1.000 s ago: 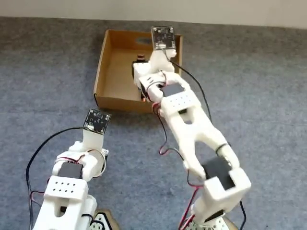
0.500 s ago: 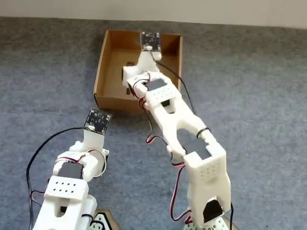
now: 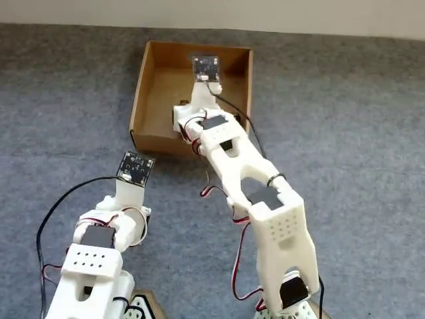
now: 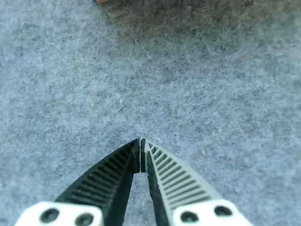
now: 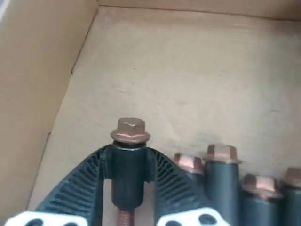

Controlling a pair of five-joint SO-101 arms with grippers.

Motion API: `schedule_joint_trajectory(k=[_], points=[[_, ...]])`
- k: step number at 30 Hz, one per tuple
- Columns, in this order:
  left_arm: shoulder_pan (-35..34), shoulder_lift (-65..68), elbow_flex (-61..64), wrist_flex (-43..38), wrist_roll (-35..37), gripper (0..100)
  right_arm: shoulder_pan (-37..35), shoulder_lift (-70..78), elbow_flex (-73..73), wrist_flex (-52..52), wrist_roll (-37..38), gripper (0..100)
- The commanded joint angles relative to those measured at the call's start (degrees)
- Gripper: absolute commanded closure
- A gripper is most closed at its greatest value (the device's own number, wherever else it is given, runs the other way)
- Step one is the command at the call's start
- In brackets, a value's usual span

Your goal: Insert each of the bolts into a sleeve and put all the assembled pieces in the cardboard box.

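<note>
Right arm (image 3: 246,173): stretches from the near edge of the grey carpet (image 3: 345,119) to the cardboard box (image 3: 141,100), with its wrist above the box's inside.
Right gripper (image 5: 128,155): clenched around a black sleeve (image 5: 127,181), 1 finger on each side of it.
Held piece: a copper bolt (image 5: 130,130) sits in the sleeve, its hexagonal head resting on one end and its threaded tip sticking out of the other.
Place of the held piece: inside the box, over the floor (image 5: 188,70), close to a side wall (image 5: 33,94). I cannot tell whether it touches the floor.
Other assembled pieces (image 5: 221,174): 4 more copper heads on black sleeves lie on the box floor just beside the held one, side by side and parallel to it, on the side away from that wall.
Cardboard box: open-topped, standing on the carpet by its far edge, around the middle of that edge.
Left arm (image 3: 99,246): at the carpet's near left corner, its hand just short of the box.
Left gripper (image 4: 141,143): clenched tip to tip with nothing between the fingers, pointing down at bare carpet.
</note>
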Motion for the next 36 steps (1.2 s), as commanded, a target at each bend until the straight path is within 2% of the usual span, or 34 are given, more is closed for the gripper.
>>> schedule_joint_trajectory(k=[1, 6, 18, 23, 36], points=[[0.84, 0.31, -0.22, -0.79, -0.26, 96, -0.66, -0.04, -5.76, 2.95, 0.44, 99.1], [0.84, 0.31, -0.22, -0.79, -0.26, 96, -0.84, 0.31, -8.75, 8.48, 0.44, 99.1], [0.84, 0.31, -0.22, -0.79, -0.26, 96, -0.57, 0.22, -8.75, 10.24, 0.26, 99.1], [0.84, 0.31, -0.22, -0.79, -0.26, 96, -0.48, 0.40, -8.31, 10.86, -6.86, 99.1], [0.84, 0.31, -0.22, -0.79, -0.26, 96, -0.31, 4.35, -9.19, 13.32, -5.27, 98.8]])
